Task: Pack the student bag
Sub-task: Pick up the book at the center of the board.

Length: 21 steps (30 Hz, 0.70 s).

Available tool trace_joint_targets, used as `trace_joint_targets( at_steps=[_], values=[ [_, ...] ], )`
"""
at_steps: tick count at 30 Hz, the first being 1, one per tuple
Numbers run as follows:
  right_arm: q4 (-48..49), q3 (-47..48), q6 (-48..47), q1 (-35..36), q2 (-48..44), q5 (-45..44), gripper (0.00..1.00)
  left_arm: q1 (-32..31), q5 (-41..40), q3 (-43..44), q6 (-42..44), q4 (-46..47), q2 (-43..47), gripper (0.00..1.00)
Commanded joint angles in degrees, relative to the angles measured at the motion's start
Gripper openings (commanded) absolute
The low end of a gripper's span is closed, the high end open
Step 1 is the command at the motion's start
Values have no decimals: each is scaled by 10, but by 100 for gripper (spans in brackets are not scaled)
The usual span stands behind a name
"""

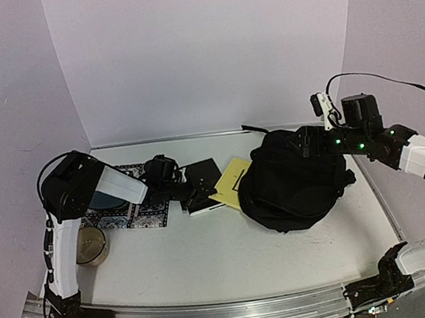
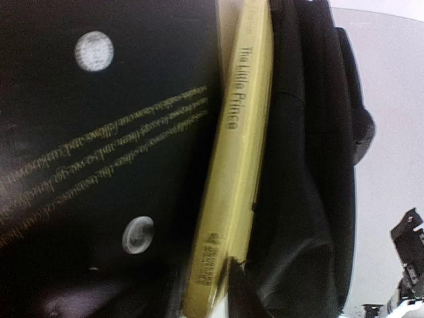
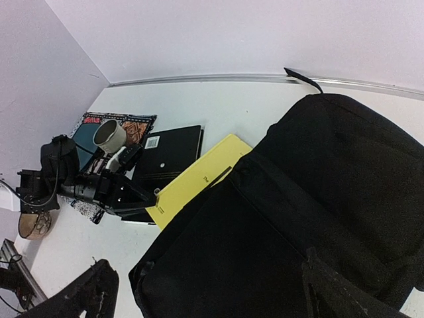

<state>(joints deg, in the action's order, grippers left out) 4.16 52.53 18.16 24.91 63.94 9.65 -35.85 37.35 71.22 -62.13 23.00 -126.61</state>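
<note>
The left gripper [image 1: 183, 188] is sitting at the edge of the thin yellow paperback; whether its fingers are clamping it, we cannot tell. The right gripper [image 3: 209, 271] is hovering, fingers spread wide, over the large soft black fabric backpack [image 1: 294, 183], which is lying on the right half of the white table [image 1: 210, 261], touching the thin yellow paperback [image 1: 229, 180]. We are advising a level lift toward the bag.

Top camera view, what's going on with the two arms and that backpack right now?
The left gripper is at the edge of the yellow book, which lies beside a black notebook and rests against the student bag. Whether it has a grip is unclear. The right gripper hangs open over the bag. Both books lie outside the bag.
</note>
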Motion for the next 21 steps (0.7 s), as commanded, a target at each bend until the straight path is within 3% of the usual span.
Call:
trace_joint_targets(
  at_steps=[1, 3, 10, 21],
  values=[
    [22, -9, 10, 3, -11, 17, 97, 0, -6, -22, -17, 30, -1, 5],
    [24, -11, 12, 4, -9, 21, 97, 0, -7, -30, -17, 40, 9, 0],
    [40, 0, 11, 26, 11, 36, 97, 10, -36, -87, 1, 52, 100, 0],
    [45, 66, -31, 147, 110, -37, 98, 34, -51, -187, 0, 52, 220, 0]
  ],
)
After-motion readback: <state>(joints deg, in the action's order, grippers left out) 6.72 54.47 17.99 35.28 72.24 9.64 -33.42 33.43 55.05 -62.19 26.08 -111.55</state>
